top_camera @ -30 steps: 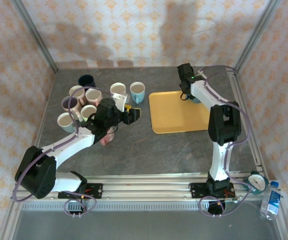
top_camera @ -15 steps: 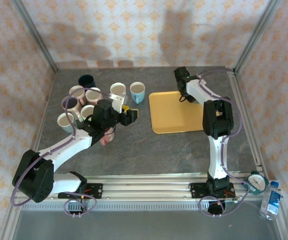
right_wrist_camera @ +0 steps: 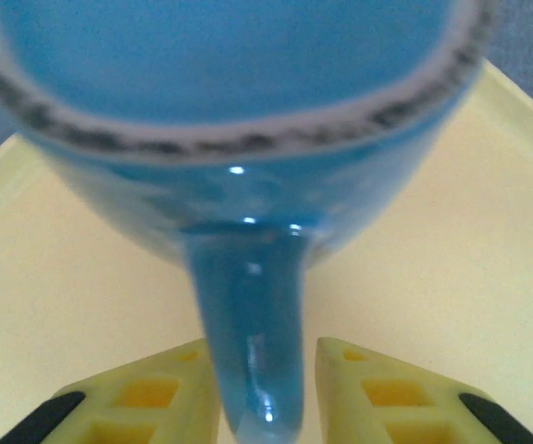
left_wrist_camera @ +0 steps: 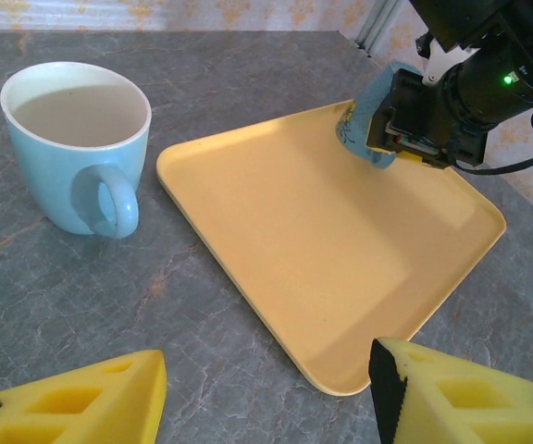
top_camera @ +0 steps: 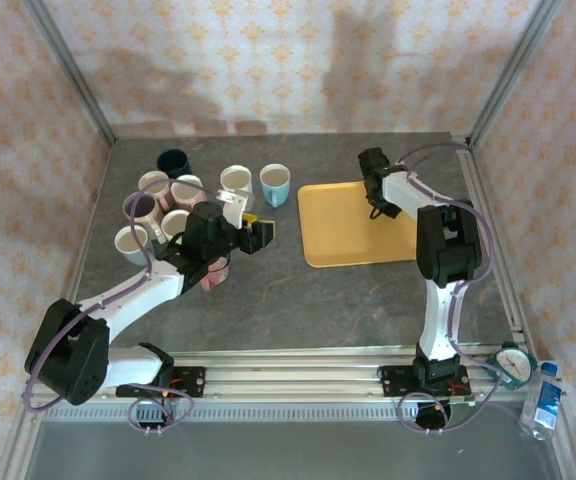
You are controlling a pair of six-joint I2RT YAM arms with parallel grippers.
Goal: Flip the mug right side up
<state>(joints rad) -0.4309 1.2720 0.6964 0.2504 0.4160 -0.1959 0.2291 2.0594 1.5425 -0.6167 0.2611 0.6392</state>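
The blue mug [right_wrist_camera: 248,139] is right in front of my right wrist camera, its ringed end toward the lens and its handle pointing down between the fingers. My right gripper [right_wrist_camera: 266,356] is part open around that handle; the left pad touches it and a thin sliver shows at the right pad. The left wrist view shows the mug [left_wrist_camera: 364,125] tilted at the far corner of the yellow tray [left_wrist_camera: 340,240], half hidden by the right gripper [left_wrist_camera: 424,116]. My left gripper [left_wrist_camera: 268,370] is open with nothing in it, over the table by the tray's near corner.
A light blue mug [left_wrist_camera: 77,148] stands upright left of the tray [top_camera: 353,235]. Several more mugs [top_camera: 163,205] cluster at the table's left, with a dark one [top_camera: 173,160] behind them. The left arm reaches across between that cluster and the tray.
The right gripper's jaws have closed in on the mug's handle, and its wrist has shifted slightly at the tray's far edge. The left arm has barely moved.
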